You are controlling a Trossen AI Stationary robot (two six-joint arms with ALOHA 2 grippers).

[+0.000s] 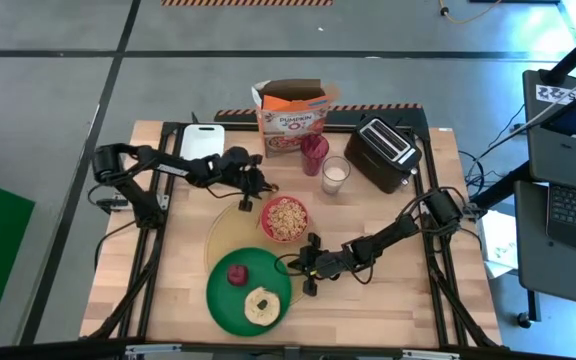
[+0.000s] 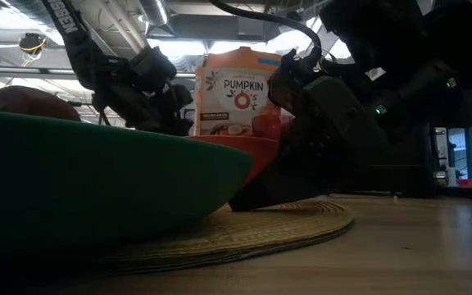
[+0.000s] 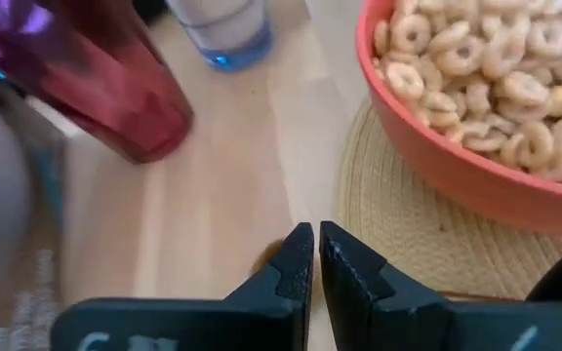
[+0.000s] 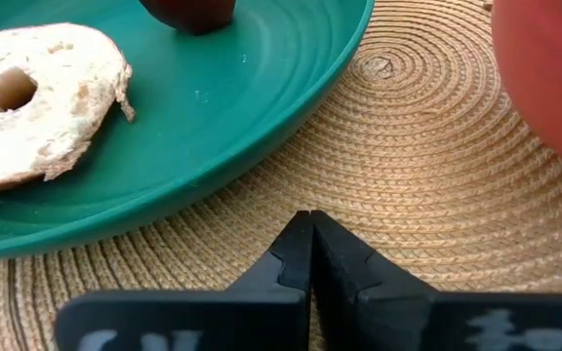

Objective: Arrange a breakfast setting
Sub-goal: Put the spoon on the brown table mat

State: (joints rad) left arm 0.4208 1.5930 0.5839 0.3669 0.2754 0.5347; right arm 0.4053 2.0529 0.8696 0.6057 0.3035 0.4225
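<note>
A round tan placemat [image 1: 226, 228] lies mid-table. On its near part sits the green plate [image 1: 223, 300], bearing a dark-red fruit [image 1: 236, 274] and a bagel [image 1: 262, 305]. The red bowl [image 1: 285, 218], full of cereal rings, stands on the mat's far right. A small gold-coloured thing [image 1: 242, 204], seemingly the spoon, lies at the mat's far edge. My left gripper [image 3: 317, 229] is shut, just left of the bowl [image 3: 457, 166] at the mat's far edge. My right gripper [image 4: 310, 216] is shut over the mat [image 4: 408, 146], between the plate's rim [image 4: 261, 146] and the bowl. My left gripper's fingers stand shut with nothing seen between them. A brown-gold bit [image 3: 267, 257] shows beside one fingertip, and I cannot tell whether the gripper touches it. My right gripper rests its shut fingertips [image 2: 242, 201] on the placemat's woven top [image 4: 359, 210], right of the plate's rim. It slants down from the table's right.
At the far edge stand a cereal box [image 1: 293, 115], a black toaster [image 1: 388, 152], a glass of milk [image 1: 335, 175], a red cup [image 1: 314, 152] and a white cutting board [image 1: 201, 140]. Bare wood lies at the near right [image 1: 398, 300].
</note>
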